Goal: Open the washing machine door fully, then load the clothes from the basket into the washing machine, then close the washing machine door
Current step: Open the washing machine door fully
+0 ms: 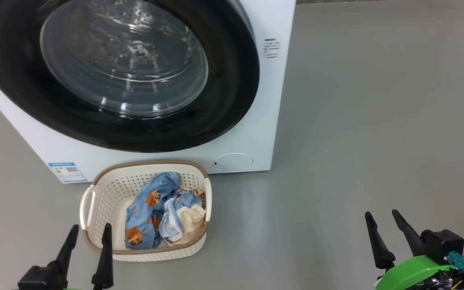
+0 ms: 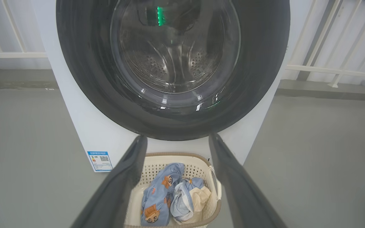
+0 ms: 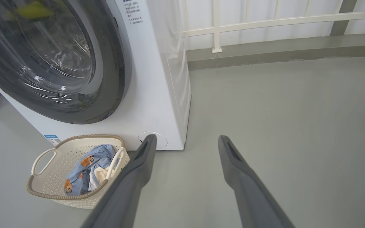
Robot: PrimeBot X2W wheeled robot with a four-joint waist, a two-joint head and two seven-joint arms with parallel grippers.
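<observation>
The white washing machine (image 1: 256, 133) (image 2: 74, 120) (image 3: 157, 95) stands ahead with its round black-ringed door (image 1: 123, 60) (image 2: 173, 57) (image 3: 43, 53) shut against the front. On the floor before it sits the cream basket (image 1: 103, 201) (image 2: 188, 161) (image 3: 52, 167), holding the light-blue and cream clothes (image 1: 159, 209) (image 2: 166, 196) (image 3: 87, 164). My left gripper (image 1: 89, 231) (image 2: 176, 139) hovers open just in front of the basket's near-left corner, holding nothing. Well to the right over bare floor, my right gripper (image 1: 381, 215) (image 3: 185, 137) is open and holds nothing.
A small round white flap (image 1: 233, 162) (image 3: 158, 139) sits low on the machine's front, with a blue label sticker (image 1: 67, 172) (image 2: 100, 161) at the lower left. Grey floor stretches to the right. A white railing (image 3: 265, 22) and wall stand behind the machine.
</observation>
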